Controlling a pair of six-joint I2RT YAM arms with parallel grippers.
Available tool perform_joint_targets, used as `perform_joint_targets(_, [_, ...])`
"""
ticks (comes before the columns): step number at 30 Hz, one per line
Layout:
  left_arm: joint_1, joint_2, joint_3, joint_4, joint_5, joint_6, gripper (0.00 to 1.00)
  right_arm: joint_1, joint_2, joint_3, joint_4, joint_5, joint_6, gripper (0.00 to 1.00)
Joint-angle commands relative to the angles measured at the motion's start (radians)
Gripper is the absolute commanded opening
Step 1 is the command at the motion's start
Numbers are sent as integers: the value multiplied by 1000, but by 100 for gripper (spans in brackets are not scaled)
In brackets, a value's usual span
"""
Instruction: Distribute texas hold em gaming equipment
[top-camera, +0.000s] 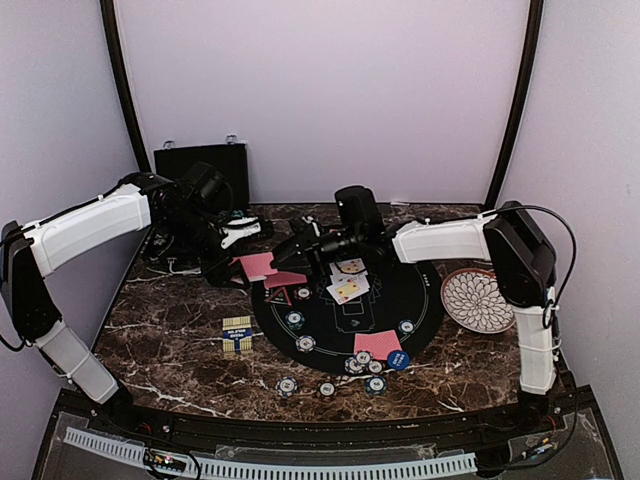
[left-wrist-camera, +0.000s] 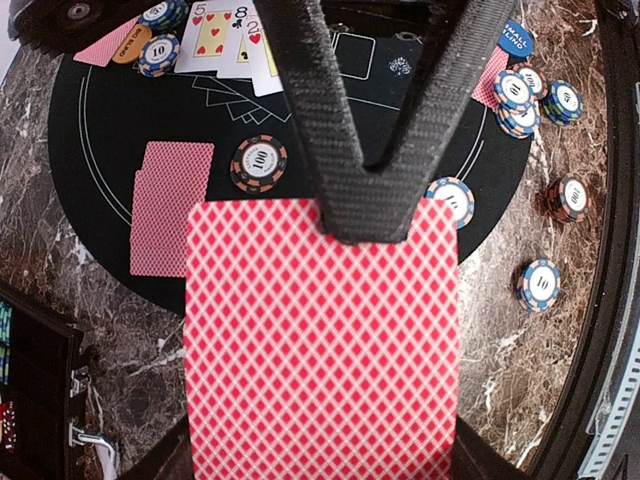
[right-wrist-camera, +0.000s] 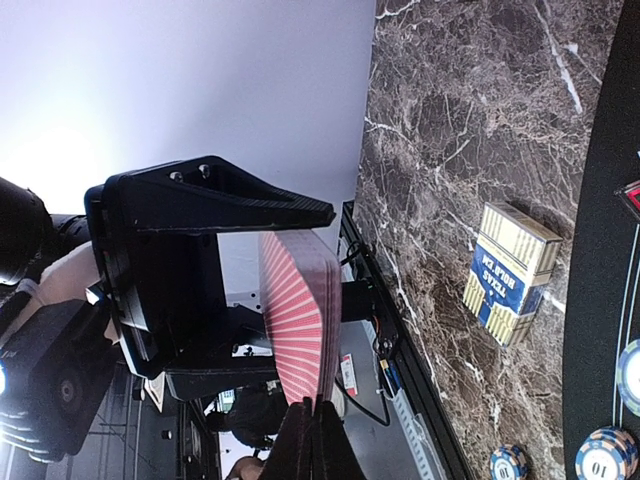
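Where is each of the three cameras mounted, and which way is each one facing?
Top external: above and behind the bases, looking down on the marble table; left arm and right arm show.
Left wrist: looks down past its own open fingers at the red-backed deck they hold, black mat below.
Right wrist: rolled sideways, faces the left gripper across the table; own shut fingers at bottom.
Shared: both wrist views show the deck.

A chip (left-wrist-camera: 259, 162) is showing 100, and other chips (left-wrist-camera: 541, 283) are showing 10. Face-up cards (left-wrist-camera: 222, 35) are showing 5, 8 and 2. A blue disc (left-wrist-camera: 517, 36) is reading SMALL BLIND, and a small box (right-wrist-camera: 512, 272) is reading TEXAS HOLD'EM.
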Motion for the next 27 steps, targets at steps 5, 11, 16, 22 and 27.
perform_joint_targets(5, [6, -36, -2, 5, -7, 14, 0, -65, -116, -123, 153, -22, 70, 0])
perform_joint_targets(11, [6, -41, -8, 5, -11, 15, 0, -157, -208, -233, 41, -16, -43, 0])
perform_joint_targets(16, [6, -43, -10, 4, -13, 17, 0, -270, -274, -305, -161, 7, -207, 0])
perform_joint_targets(22, [6, -41, -7, 2, -8, 19, 0, -387, -289, -317, -431, 106, -439, 0])
perform_joint_targets(27, [6, -40, -4, -2, -7, 20, 0, -452, -262, -307, -545, 217, -561, 0])
